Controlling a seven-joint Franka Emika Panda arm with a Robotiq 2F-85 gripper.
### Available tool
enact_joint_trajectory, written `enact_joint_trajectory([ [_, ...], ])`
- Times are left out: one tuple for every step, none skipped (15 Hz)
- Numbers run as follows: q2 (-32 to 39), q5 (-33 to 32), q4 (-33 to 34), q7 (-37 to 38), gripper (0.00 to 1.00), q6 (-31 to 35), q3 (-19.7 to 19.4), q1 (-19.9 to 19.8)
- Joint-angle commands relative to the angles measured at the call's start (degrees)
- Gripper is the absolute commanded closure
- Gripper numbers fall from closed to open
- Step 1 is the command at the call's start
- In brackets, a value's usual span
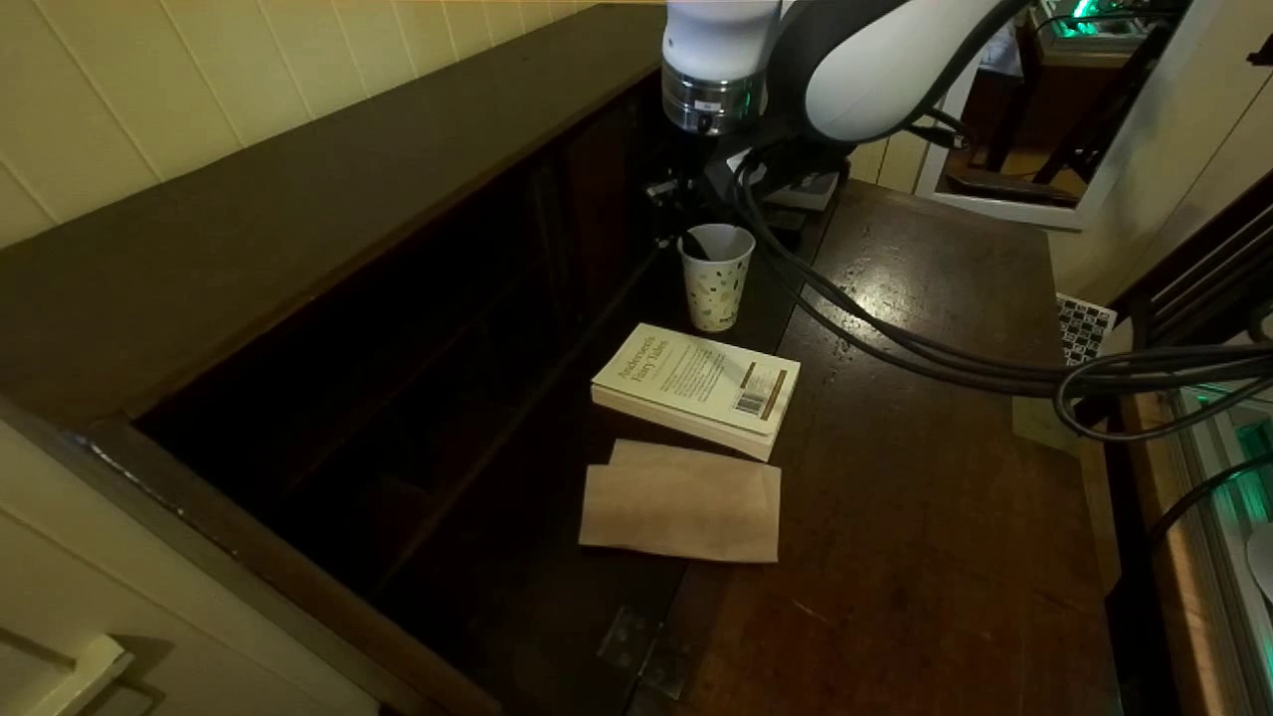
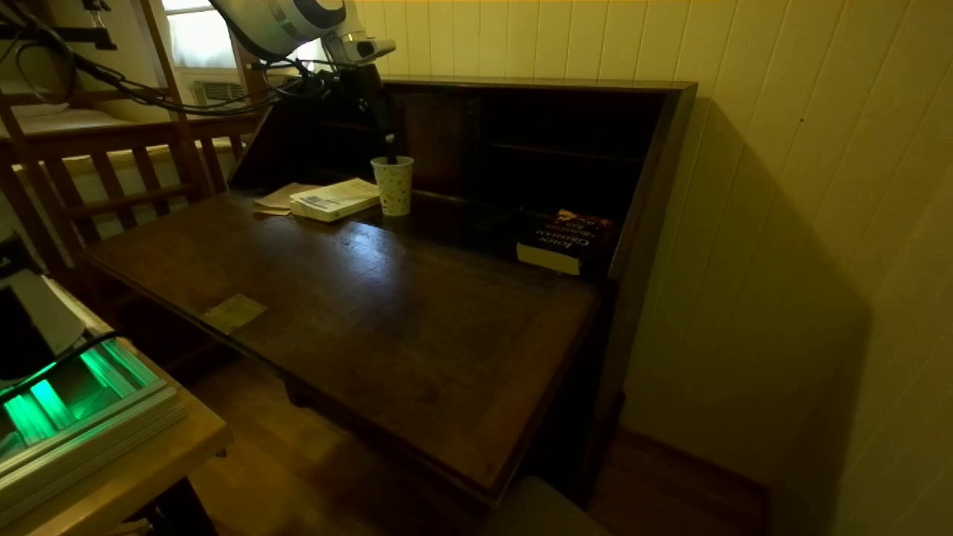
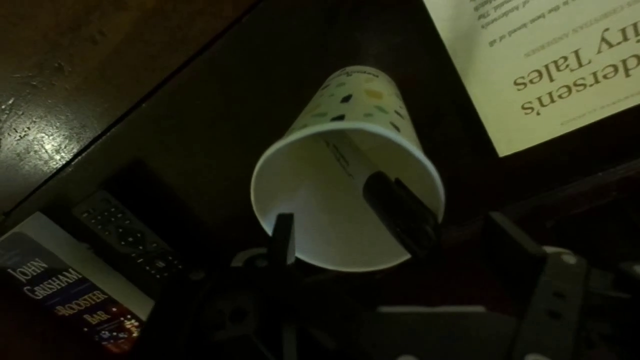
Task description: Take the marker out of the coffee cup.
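Marker (image 3: 400, 212): just one, leaning inside the coffee cup (image 1: 718, 293), dark cap up at the rim!
Cup: one, upright on the desk (image 2: 417, 320).
Gripper (image 3: 390, 220): right by that rim, fingers spread wide, gripping nothing.
Arm (image 1: 875, 85): bent, reaching down from above, cables (image 1: 895, 348) sagging.
Book count: two, white book (image 1: 686, 383) just beside the cup, Grisham book (image 2: 566, 242) farther off.
Remote (image 3: 127, 235): one, alongside the Grisham.
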Motion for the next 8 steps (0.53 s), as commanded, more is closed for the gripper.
enact_joint_trajectory([
  [0.62, -2.53, 0.45, 2.68, 0.14, 1.38, -1.12, 1.18],
  [0.58, -2.71, 0.44, 2.82, 0.25, 1.43, -1.11, 1.21],
  [0.57, -2.86, 0.43, 2.89, 0.28, 1.51, -1.11, 1.22],
  [0.57, -2.95, 0.42, 3.01, 0.36, 1.64, -1.11, 1.25],
  [0.56, -3.09, 0.41, 3.20, 0.43, 1.76, -1.12, 1.30],
  [0.55, -3.26, 0.39, 3.35, 0.51, 1.88, -1.15, 1.37],
  [0.56, -3.43, 0.40, 3.53, 0.57, 2.00, -1.19, 1.45],
  [0.57, -3.71, 0.44, 3.79, 0.36, 2.02, -1.26, 1.56],
])
